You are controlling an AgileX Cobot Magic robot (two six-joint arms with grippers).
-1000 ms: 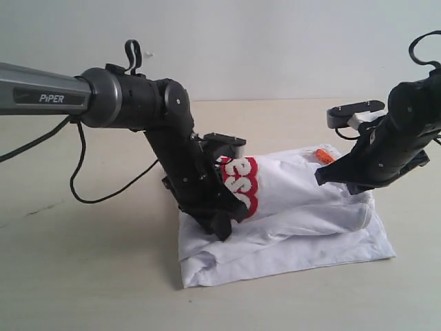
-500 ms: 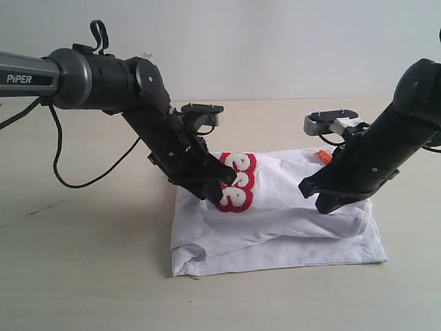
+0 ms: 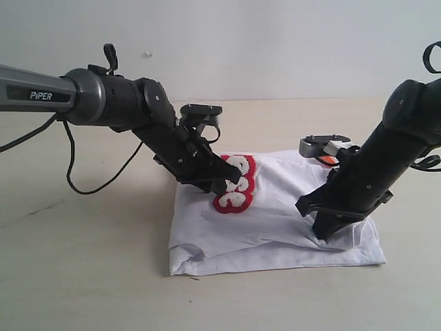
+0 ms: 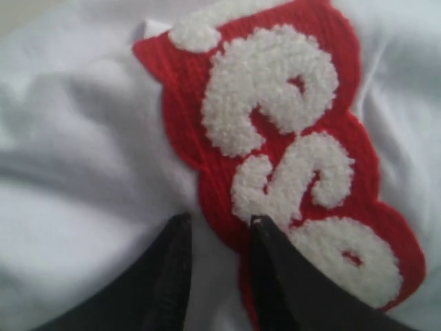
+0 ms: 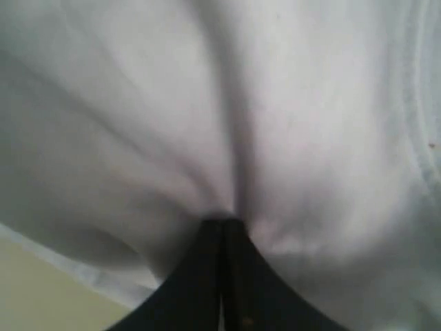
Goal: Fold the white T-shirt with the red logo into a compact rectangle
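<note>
**Q:** Now, what do your left fingers (image 4: 172,276) show?

**A:** Left wrist view. You see the two dark tips of the left gripper (image 4: 220,219) standing narrowly apart. They are parted over the white T-shirt (image 4: 83,138), right at the edge of the red logo (image 4: 289,138). Fuzzy white letters fill the patch.

**Q:** And your right fingers (image 5: 193,289)?

**A:** Right wrist view. The right gripper (image 5: 222,222) has its tips pressed together with no gap showing. They push against the white cloth where creases converge on them. Whether any cloth is caught between them, you cannot tell.

**Q:** Where do you find the shirt itself?

**A:** Exterior view. Folded in layers, the white T-shirt (image 3: 275,207) lies on the tan table (image 3: 83,262), slightly toward 5 o'clock from the centre. The red logo (image 3: 238,201) sits at the shirt's 10 o'clock, partly under the left gripper (image 3: 233,181), whose arm reaches in from 9 o'clock. The right gripper (image 3: 322,233) bears down at the shirt's 4 o'clock, its arm sloping in from 2 o'clock. A bit of orange tag (image 3: 331,160) shows at the shirt's 1 o'clock, behind that arm.
</note>
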